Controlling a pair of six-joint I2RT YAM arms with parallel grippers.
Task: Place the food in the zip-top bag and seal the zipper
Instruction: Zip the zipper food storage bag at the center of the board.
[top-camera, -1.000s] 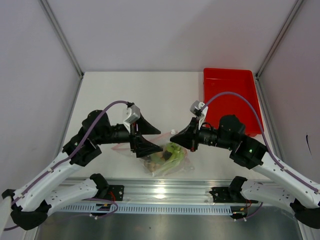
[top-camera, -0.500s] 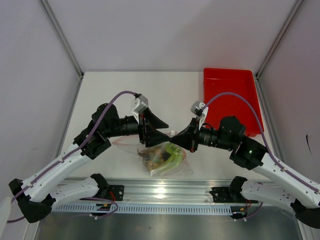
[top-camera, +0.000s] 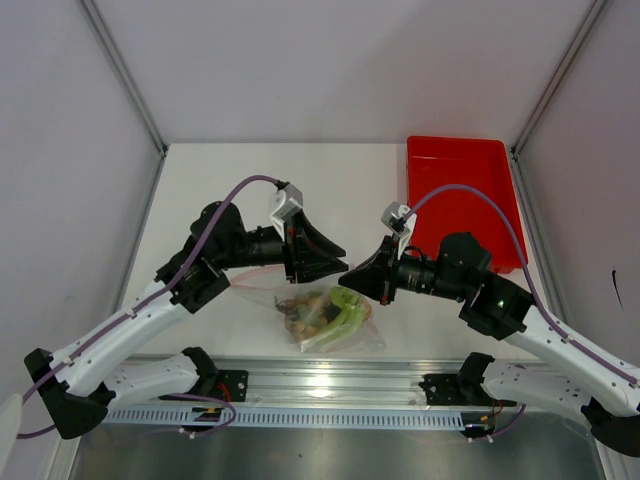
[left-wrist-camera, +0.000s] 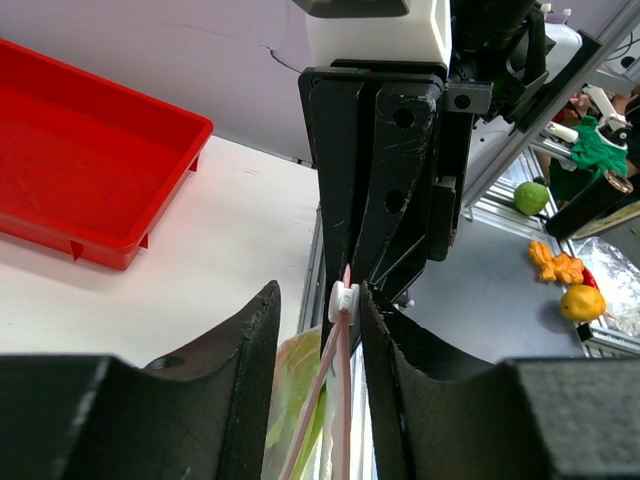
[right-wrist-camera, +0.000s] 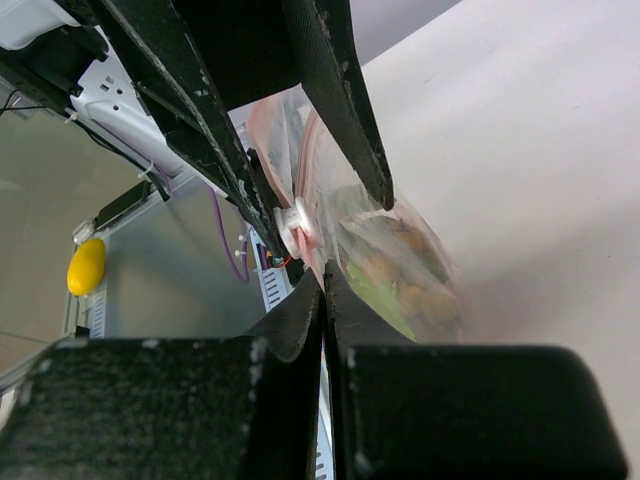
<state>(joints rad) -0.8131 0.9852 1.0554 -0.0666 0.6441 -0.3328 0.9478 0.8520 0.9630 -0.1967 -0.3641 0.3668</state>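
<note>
The clear zip-top bag hangs near the table's front edge, with the food inside as green and brown shapes. My right gripper is shut on the bag's pink top edge, and in the right wrist view the right gripper pinches that strip just below the white slider. My left gripper faces it, almost touching. In the left wrist view the left gripper stands open around the zipper. The slider sits between its fingers, against the right-hand one.
A red tray lies at the back right of the table, also seen as the red tray in the left wrist view. The metal rail with both arm bases runs along the near edge. Walls close in the left, right and back.
My left gripper has moved right along the bag's top edge to meet the right gripper, and its jaws have narrowed around the slider. The right arm has stayed still.
</note>
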